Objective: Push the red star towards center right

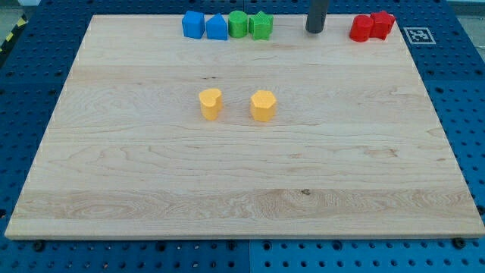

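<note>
Our tip [315, 30] rests at the counter's [242, 174] far edge, left of the red star [383, 24], which touches another red block [361, 29] at the far right; we carry nothing.

You will find no readable text, number, brand or label anywhere in this view. The one sign is a black-and-white square fiducial marker [419, 35], lying on the blue perforated base just off the top right corner of the wooden surface [242, 182], near the red blocks. Its pattern is too small to decode. A strip of yellow-and-black hazard striping [9, 38] shows at the view's upper left edge; it carries no lettering.
</note>
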Robot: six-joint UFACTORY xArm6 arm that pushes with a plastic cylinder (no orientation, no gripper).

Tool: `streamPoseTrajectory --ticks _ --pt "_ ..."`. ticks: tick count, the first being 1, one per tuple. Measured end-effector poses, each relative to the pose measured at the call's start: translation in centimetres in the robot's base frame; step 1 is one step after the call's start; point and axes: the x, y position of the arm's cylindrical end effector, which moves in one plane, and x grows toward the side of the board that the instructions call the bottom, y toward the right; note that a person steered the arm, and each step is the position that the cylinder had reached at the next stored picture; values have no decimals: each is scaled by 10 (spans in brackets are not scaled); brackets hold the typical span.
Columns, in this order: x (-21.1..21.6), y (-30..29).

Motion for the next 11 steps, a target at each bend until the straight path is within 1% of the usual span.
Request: streamPoseTrajectory --ticks 1,2,3,4,5,7,9,11 --pt "-28 7" --pt "-31 35" --pt "-31 103" --pt "-31 157" --pt "-31 157" --pt "-26 133" --pt "-20 126" --pt "-3 135"
